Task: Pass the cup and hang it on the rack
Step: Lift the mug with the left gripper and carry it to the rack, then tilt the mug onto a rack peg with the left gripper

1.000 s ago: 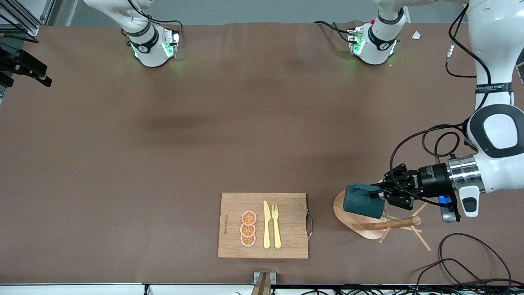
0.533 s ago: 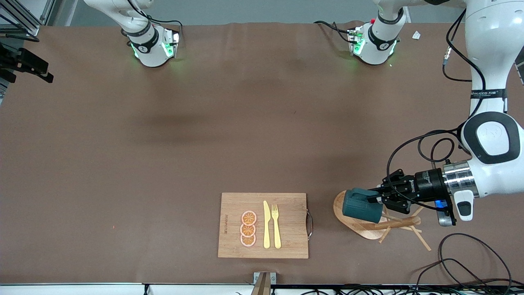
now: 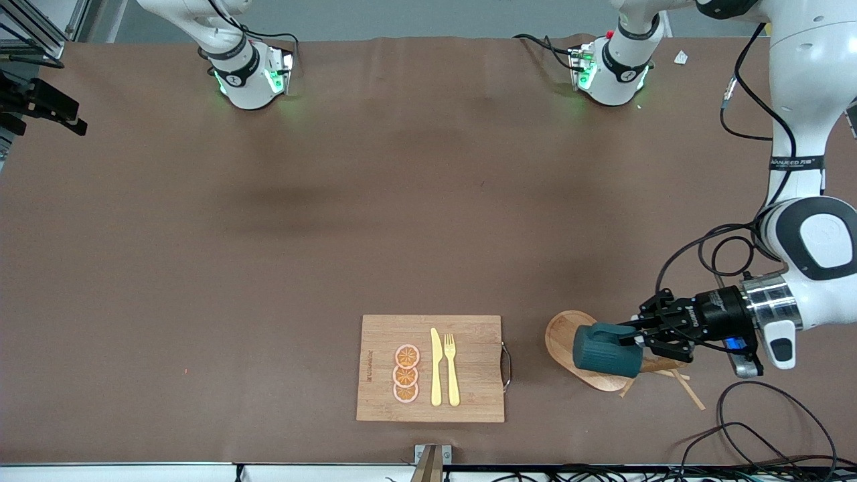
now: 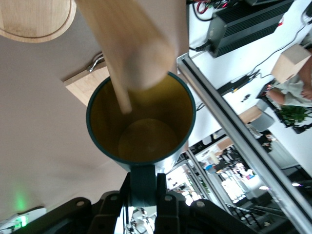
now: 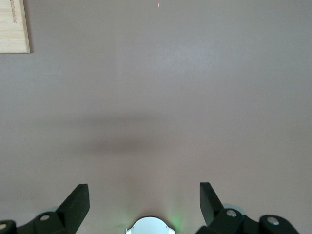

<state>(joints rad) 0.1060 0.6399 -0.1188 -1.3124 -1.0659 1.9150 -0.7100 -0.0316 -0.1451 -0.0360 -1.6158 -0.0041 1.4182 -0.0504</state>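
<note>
- Left end effector (image 3: 636, 339) is clenched on the cup (image 3: 608, 349) by its small dark handle; cup is held on its side in the air over the rack (image 3: 569, 338), with its mouth turned toward the end effector.
- Left wrist view: handle (image 4: 143, 181) is pinched between the fingers, the mustard-yellow inside of the cup (image 4: 141, 119) faces the camera, and a thin peg (image 4: 122, 95) of the rack crosses into the cup's mouth beside the thick post (image 4: 131, 44).
- Rack stands toward the left arm's end of the table (image 3: 335, 221), beside the cutting board (image 3: 428, 335); its oval base shows partly past the cup.
- Right end effector (image 5: 145, 204) is released, fingers wide apart, over bare table; the right arm waits, and its fingers show at the left edge of the front view.
- Against the earlier frames: cup and left end effector have shifted off the rack's base, toward the left arm's end and nearer to the front camera than before; more of the base is uncovered, and the post is now mostly hidden by the cup.
- Cutting board, with orange slices (image 3: 406, 373), knife (image 3: 436, 367) and fork (image 3: 452, 368), is unchanged.
</note>
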